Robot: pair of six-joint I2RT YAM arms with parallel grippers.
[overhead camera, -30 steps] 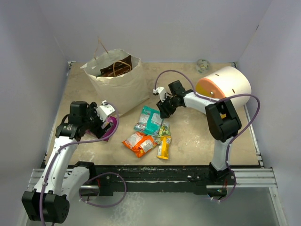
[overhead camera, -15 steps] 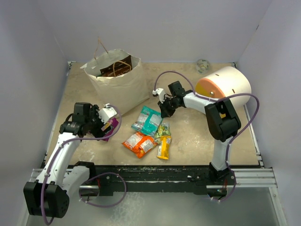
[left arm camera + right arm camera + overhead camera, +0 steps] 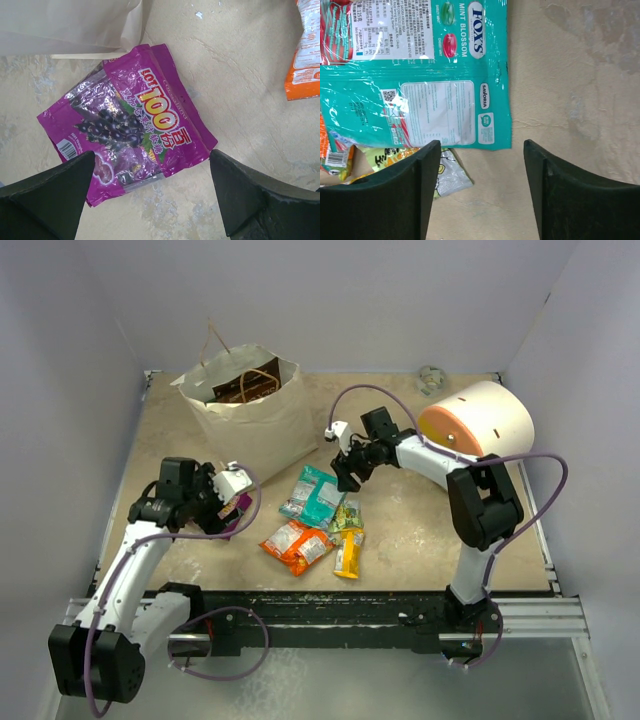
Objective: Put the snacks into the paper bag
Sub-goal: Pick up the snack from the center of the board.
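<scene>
The tan paper bag (image 3: 255,415) stands at the back left with a brown packet (image 3: 245,387) inside. A purple packet (image 3: 127,122) lies flat by the bag's foot (image 3: 70,25); my left gripper (image 3: 150,195) is open just above it, also seen from above (image 3: 232,497). My right gripper (image 3: 482,185) is open over the near edge of the teal packet (image 3: 420,75), seen from above (image 3: 345,472). A teal packet, an orange packet, a green packet (image 3: 348,515) and a yellow bar (image 3: 348,554) lie in a cluster mid-table.
A big cream cylinder with an orange face (image 3: 478,420) lies at the back right next to the right arm. A small round object (image 3: 431,378) sits by the back wall. Grey walls enclose the table on three sides.
My left gripper has come down slightly, over the purple packet. My right gripper has risen a little over the teal packet. The packets have not moved.
</scene>
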